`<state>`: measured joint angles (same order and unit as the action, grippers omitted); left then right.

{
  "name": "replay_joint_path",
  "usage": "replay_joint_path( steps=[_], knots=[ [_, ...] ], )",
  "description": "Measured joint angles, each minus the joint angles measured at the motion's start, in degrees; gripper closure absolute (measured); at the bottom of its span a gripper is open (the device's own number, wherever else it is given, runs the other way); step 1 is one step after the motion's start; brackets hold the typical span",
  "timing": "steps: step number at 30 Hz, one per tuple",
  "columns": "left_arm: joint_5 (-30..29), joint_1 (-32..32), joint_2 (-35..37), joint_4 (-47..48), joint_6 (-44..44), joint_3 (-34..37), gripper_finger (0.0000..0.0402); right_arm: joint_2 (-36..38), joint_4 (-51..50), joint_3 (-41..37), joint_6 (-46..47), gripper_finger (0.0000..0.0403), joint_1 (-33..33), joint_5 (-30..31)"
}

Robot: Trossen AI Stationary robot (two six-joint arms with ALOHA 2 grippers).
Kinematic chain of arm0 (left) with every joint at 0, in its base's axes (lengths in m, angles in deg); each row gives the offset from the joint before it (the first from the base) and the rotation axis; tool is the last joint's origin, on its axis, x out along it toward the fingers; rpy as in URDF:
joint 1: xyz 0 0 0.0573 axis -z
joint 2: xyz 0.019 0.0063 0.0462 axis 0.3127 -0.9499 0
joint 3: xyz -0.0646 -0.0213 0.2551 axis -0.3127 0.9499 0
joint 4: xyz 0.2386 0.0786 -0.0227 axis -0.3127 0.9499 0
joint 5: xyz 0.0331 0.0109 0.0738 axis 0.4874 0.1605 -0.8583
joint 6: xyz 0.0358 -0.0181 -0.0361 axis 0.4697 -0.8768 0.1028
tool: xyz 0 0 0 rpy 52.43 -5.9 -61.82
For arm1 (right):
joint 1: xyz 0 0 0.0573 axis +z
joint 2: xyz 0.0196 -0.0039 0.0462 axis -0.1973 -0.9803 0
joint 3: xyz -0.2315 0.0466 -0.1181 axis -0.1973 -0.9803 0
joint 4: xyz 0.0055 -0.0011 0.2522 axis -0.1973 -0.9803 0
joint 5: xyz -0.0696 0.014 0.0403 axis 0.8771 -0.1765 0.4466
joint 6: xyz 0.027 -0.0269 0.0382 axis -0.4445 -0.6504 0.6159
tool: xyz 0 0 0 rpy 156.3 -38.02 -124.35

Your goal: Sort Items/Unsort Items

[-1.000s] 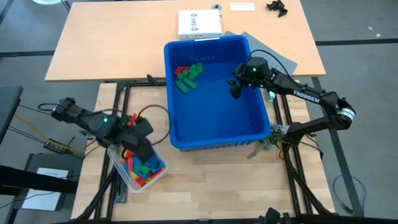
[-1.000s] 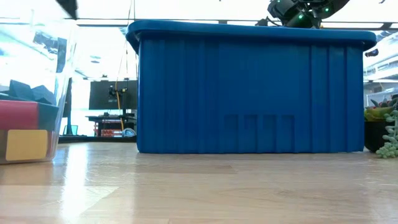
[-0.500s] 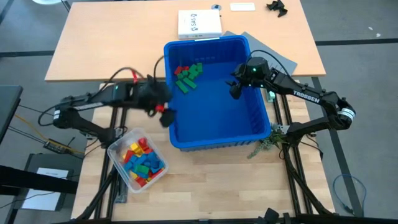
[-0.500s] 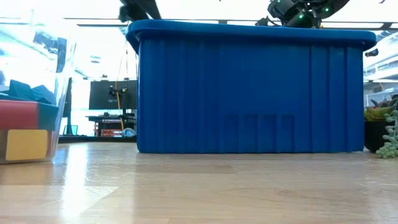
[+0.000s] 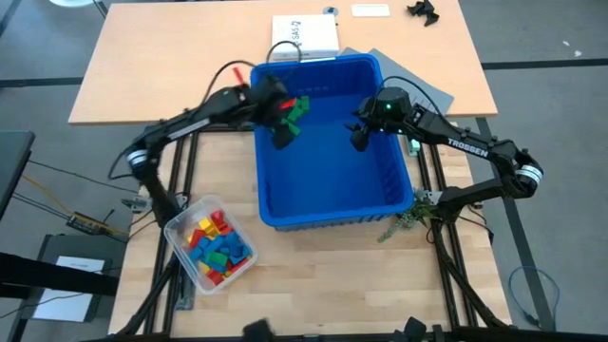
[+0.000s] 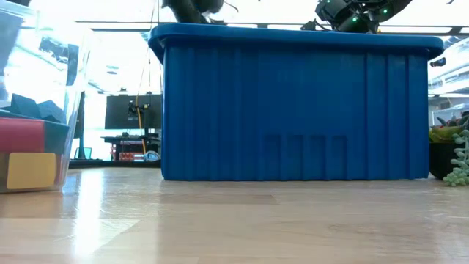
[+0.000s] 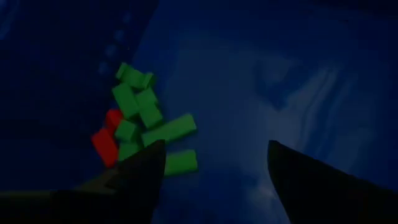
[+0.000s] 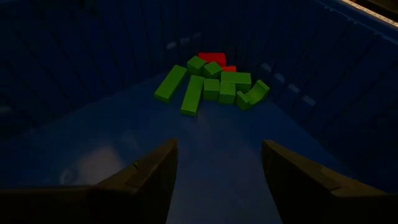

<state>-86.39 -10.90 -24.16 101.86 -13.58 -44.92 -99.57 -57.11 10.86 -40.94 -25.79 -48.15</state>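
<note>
**Left gripper over the bin pile, fingers apart, nothing in them**

Risk first. The left gripper (image 5: 281, 122) hangs above the blue bin (image 5: 399, 180), by its far-left corner, right over the pile of green and red blocks (image 5: 288, 112). If it drops straight down w/ fingers this wide it could plough into the heap and scatter bricks across the bin floor, or pinch two at once — they lie touching, some stacked. Red ones sit tucked behind the green, next to the bin wall, so a grab there may jam a finger against the wall.

Left wrist view: both fingers well apart, nothing between them; pile (image 7: 140, 127) lies just ahead of and beside one finger, bare blue floor ahead of the other.

Right gripper (image 5: 359, 133) waits above the bin near its right wall, jaws apart and empty per right wrist view, facing the same pile (image 8: 214, 84) from across the floor. If both arms go for the heap together they could clash.

Rest of the items — mixed red, yellow, green, blue blocks (image 5: 213, 249) — sit in the clear tub (image 5: 178, 226) near the table's front-left, well apart from either gripper.
</note>
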Motion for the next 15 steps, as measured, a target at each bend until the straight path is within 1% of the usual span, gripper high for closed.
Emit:
replay_joint_path(
  steps=[4, 8, 13, 15],
  knots=[
    [1.25, -2.36, -8.65, 0.07, 6.06, -6.50, 0.0122, 0.00, -0.02, 0.00, 0.00, 0.0173, 0.00, 0.00],
    [1.12, -4.15, -16.19, 0.54, 15.07, -11.03, 0.0130, 0.00, -0.01, 0.00, 0.00, 0.0173, 0.00, 0.02],
    [0.53, -5.05, -23.27, 0.22, 25.46, -11.95, 0.0148, 0.00, -0.02, 0.00, -0.81, 0.0173, -0.04, 0.08],
    [-1.24, -5.04, -25.41, -0.33, 28.70, -11.95, 0.0157, 0.00, -0.01, 0.00, -0.98, 0.0173, -0.04, 0.09]
  ],
)
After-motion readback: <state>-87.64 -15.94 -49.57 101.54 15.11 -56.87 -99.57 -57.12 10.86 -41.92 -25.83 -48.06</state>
